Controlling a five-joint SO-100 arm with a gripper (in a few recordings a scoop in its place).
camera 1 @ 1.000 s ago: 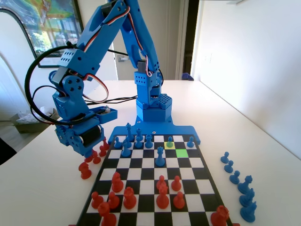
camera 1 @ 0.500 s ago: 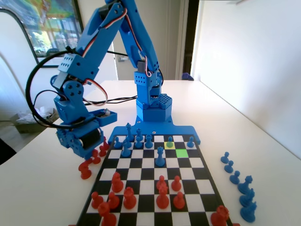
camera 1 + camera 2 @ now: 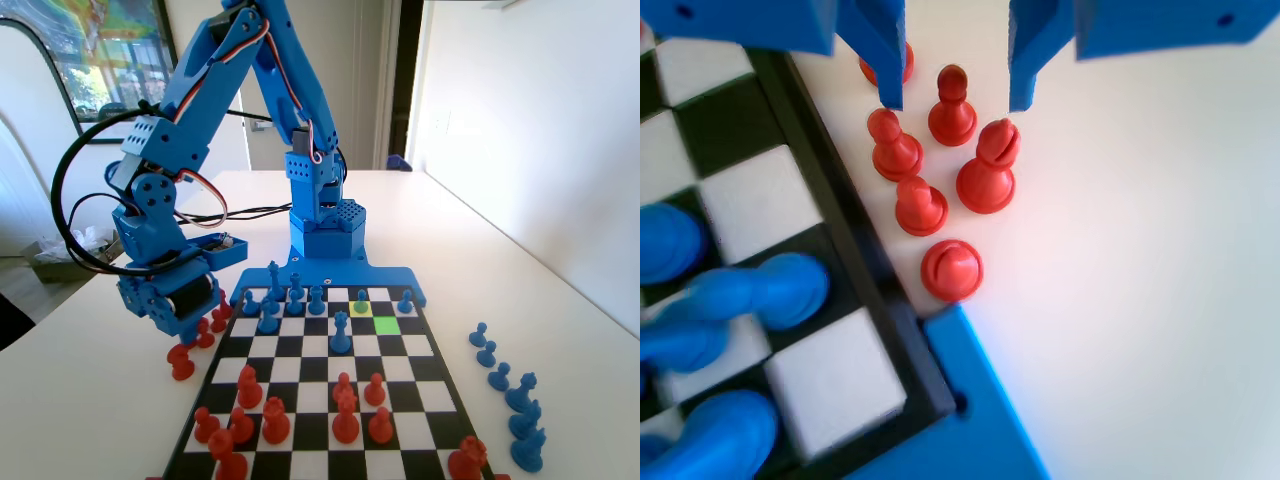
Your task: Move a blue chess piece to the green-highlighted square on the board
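Not much done yet: our blue two-finger gripper (image 3: pixel 952 95) hangs released and empty over captured red plastic pawns (image 3: pixel 940 205) off the chequered board (image 3: pixel 300 400). The small blue plastic pawn (image 3: pixel 361 300) sits on the yellow square, just behind the bright green-highlighted square (image 3: pixel 386 324). Grab and move are left.

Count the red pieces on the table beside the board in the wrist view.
6: six red pieces clustered beside the board, one half hidden behind a jaw. Others may be hidden.
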